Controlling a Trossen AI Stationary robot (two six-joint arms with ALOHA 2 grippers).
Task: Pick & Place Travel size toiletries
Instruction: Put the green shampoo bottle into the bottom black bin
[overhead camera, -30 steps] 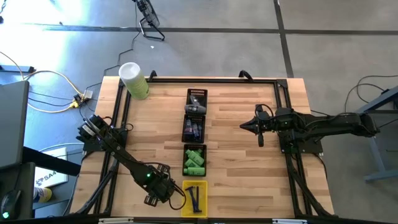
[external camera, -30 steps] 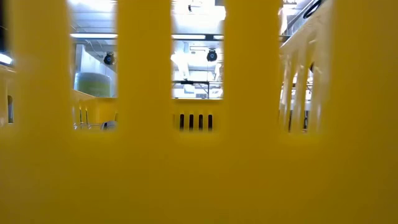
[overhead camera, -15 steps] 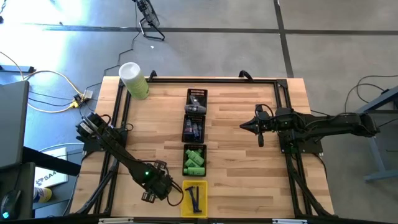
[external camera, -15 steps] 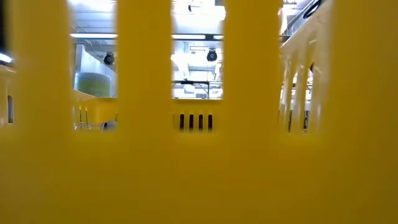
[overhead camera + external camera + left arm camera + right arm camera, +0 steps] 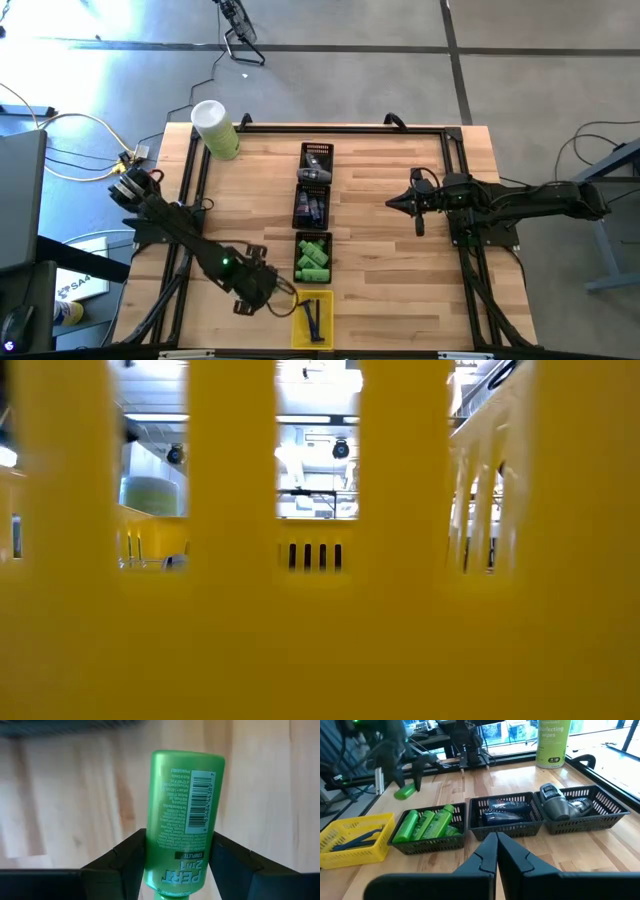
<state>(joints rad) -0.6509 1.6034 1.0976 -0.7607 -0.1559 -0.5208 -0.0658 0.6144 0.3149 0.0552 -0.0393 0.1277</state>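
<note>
Green bottle (image 5: 182,820) we read "PERT 2in1", clamped in left jaws above surface (image 5: 60,800), right gripper (image 5: 496,851) shut, empty.

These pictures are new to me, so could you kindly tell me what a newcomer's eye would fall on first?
First, the bright green plastic shampoo bottle, clamped between the left hand's fingers above the wooden table, beside the yellow slotted tray at the near edge. Next, the row of trays down the table's middle, one black mesh tray packed with green bottles. The right hand waits shut at the right.
</note>
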